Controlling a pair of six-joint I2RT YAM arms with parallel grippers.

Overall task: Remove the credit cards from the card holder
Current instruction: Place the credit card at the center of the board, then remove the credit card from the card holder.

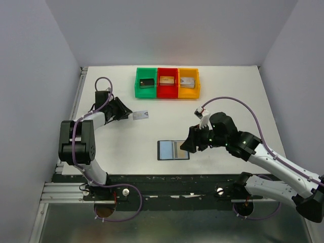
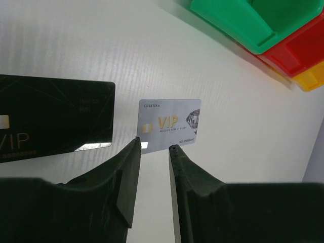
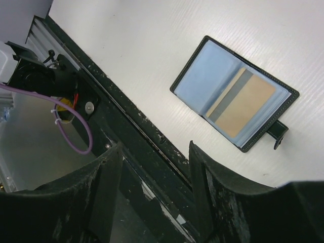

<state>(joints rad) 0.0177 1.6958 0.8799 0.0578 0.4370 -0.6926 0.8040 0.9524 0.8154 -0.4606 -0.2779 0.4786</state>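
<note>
Right wrist view: the card holder [image 3: 202,83] lies open on the table [image 3: 152,40], a tan card [image 3: 245,109] tucked in its right half. It looks like thin, stiff, light, slick plastic. I'd pinch an exposed edge, though I can't tell whether one protrudes. The right gripper [image 3: 156,147] hovers spread and empty. The left gripper [image 2: 154,144] is parted, holding nothing — the silver card [image 2: 169,124] and black card [image 2: 55,119] lie flat just ahead.

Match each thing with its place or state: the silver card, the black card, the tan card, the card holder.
1. silver card
2. black card
3. tan card
4. card holder

A. inside a pocket of the holder
B. lying open on the table
C. flat on the table, gold VIP on a dark face
D. flat on the table, pale face with a diamond picture

Pairs: 1-D, 2-C, 3-A, 4-B
</note>
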